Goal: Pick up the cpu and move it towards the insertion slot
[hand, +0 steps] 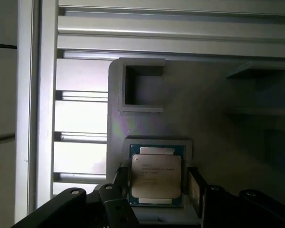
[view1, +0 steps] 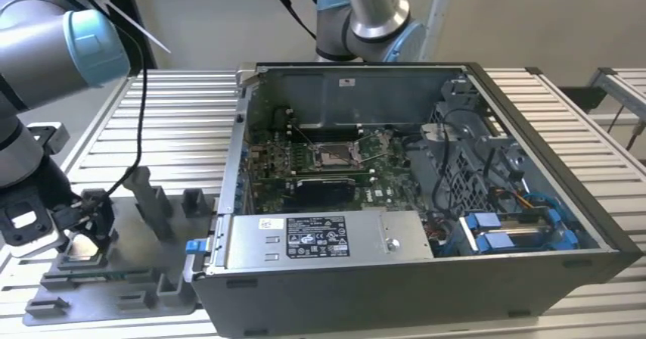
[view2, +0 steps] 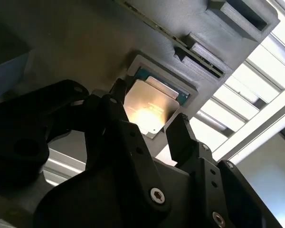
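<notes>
Ext. view: black robot gripper (view1: 89, 222) blocks the bit of grey plastic tray (view1: 111, 297) under it. Square metal-framed insertion slot (view1: 333, 155) w/ pale centre is too small for detail. Second wrist view: near edge of flat square silvery cpu (view2: 149, 102) hidden behind gripper. First wrist view: gripper body + tray cut off by pic edges. Contact w/ cpu: can't tell.

The open computer case (view1: 424, 286) is lying on the slatted aluminium table (view1: 181, 104). A grey plastic tray (view1: 111, 297) is sitting just beside it on the exterior view's left, carrying upright blocks (view1: 151, 199). Inside the case, a labelled power supply (view1: 313, 241) is occupying the near side, with blue brackets (view1: 515, 229) to its right.
</notes>
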`<move>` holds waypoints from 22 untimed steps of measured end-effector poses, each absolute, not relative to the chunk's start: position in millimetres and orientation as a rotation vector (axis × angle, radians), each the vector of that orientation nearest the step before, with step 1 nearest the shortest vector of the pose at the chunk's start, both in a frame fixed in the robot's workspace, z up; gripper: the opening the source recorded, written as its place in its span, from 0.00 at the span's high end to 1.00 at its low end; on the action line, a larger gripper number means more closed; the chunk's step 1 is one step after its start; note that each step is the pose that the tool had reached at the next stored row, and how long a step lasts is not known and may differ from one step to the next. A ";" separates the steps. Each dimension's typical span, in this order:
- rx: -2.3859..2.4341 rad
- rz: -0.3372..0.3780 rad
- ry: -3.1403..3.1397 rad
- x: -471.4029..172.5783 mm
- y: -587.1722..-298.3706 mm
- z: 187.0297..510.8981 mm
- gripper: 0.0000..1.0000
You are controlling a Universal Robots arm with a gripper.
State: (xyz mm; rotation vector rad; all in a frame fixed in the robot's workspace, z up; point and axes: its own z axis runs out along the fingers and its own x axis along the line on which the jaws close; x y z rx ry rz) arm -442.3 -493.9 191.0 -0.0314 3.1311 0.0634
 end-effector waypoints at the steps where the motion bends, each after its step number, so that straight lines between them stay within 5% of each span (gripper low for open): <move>1: -0.032 0.063 3.131 -442.5 -493.9 190.3 0.00; 22: -0.059 0.061 3.131 -443.1 -493.9 188.5 0.00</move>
